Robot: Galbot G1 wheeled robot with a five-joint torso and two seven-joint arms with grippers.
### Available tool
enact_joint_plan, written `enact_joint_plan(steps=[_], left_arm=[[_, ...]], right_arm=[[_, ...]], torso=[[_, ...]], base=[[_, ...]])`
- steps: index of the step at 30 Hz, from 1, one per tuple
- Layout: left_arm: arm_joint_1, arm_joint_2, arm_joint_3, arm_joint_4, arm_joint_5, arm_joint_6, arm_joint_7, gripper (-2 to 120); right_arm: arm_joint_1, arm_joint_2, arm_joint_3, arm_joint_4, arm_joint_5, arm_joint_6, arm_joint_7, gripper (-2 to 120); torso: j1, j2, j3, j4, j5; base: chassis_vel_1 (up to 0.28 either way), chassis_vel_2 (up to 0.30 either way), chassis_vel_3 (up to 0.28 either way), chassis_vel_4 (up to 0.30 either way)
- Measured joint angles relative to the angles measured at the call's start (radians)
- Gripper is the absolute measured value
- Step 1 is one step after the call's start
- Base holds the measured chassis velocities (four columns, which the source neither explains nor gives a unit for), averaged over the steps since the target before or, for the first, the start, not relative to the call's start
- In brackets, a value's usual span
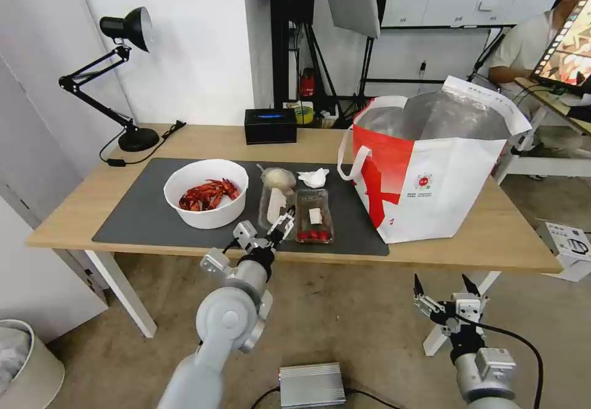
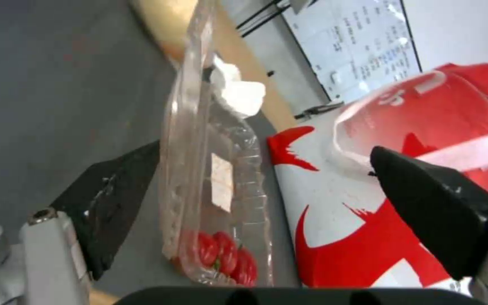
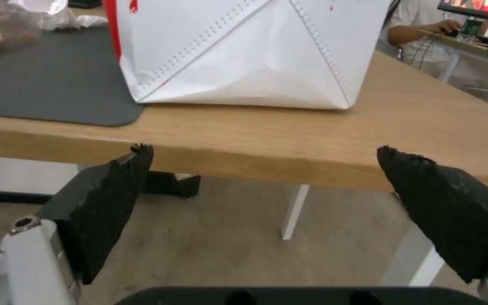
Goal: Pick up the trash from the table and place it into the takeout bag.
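Trash sits in a row on the dark mat (image 1: 141, 218) of the table (image 1: 486, 242): a white bowl (image 1: 206, 192) of red shells on the left, then a small clear bag (image 1: 276, 196), a crumpled tissue (image 1: 314, 177) farther back, and a clear tray (image 1: 314, 215). The big takeout bag (image 1: 437, 169) stands on the right. The left gripper (image 1: 282, 223) reaches over the near edge, between the small bag and the tray. The right gripper (image 1: 446, 289) hangs low, just in front of the table, wide open and holding nothing. From the left wrist, the left gripper (image 2: 255, 182) is open wide around the tray (image 2: 221, 186), with one finger (image 2: 114, 203) beside it, and the takeout bag (image 2: 368, 203) just past it. From the right wrist, the right gripper (image 3: 261, 169) is wide open before the table edge (image 3: 289, 144), with the takeout bag (image 3: 244, 51) above.
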Motion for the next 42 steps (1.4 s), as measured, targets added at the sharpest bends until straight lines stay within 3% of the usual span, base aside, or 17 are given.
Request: enact_joint_plan(steps=[9, 20, 25, 28, 29, 32, 42], left_arm=[[0.003, 0.017, 0.027, -0.003, 0.145, -0.023, 0.062, 100], [-0.014, 0.007, 0.113, 0.042, 0.364, -0.037, 0.211, 100], [-0.023, 0.01, 0.123, 0.069, 0.473, -0.04, 0.25, 95], [-0.033, 0.016, 0.119, 0.109, 0.612, -0.056, 0.288, 85], [-0.033, 0.016, 0.119, 0.109, 0.612, -0.056, 0.288, 85], [-0.047, 0.026, 0.101, 0.165, 0.777, -0.121, 0.335, 70], [-0.066, 0.082, 0.076, 0.219, 0.991, -0.193, 0.445, 36]], right_arm=[[0.007, 0.012, 0.0, 0.004, 0.003, 0.001, -0.002, 100], [0.002, 0.01, 0.013, 0.021, 0.012, 0.001, -0.002, 100], [0.002, 0.014, 0.01, 0.027, 0.022, 0.001, -0.003, 100], [0.006, 0.011, 0.001, 0.041, 0.071, 0.003, -0.017, 100], [0.006, 0.011, 0.001, 0.041, 0.071, 0.003, -0.017, 100], [0.016, -0.006, -0.018, 0.06, 0.134, 0.004, -0.031, 100], [0.089, -0.037, -0.101, 0.119, 0.367, -0.082, -0.02, 100]], torso=[[0.0, 0.0, 0.0, 0.0, 0.0001], [0.0, 0.0, 0.0, -0.0001, 0.0001], [0.0, 0.0, 0.0, -0.0001, 0.0], [0.0, 0.0, 0.0, 0.0, 0.0001], [0.0, 0.0, 0.0, 0.0, 0.0001], [0.0, 0.0, 0.0, 0.0, -0.0001], [0.0, 0.0, 0.0, 0.0, -0.0001]], base=[[0.0, 0.0, 0.0, 0.0], [0.0, 0.0, 0.0, 0.0], [0.0, 0.0, 0.0, 0.0], [0.0, 0.0, 0.0, 0.0], [0.0, 0.0, 0.0, 0.0], [0.0, 0.0, 0.0, 0.0], [0.0, 0.0, 0.0, 0.0]])
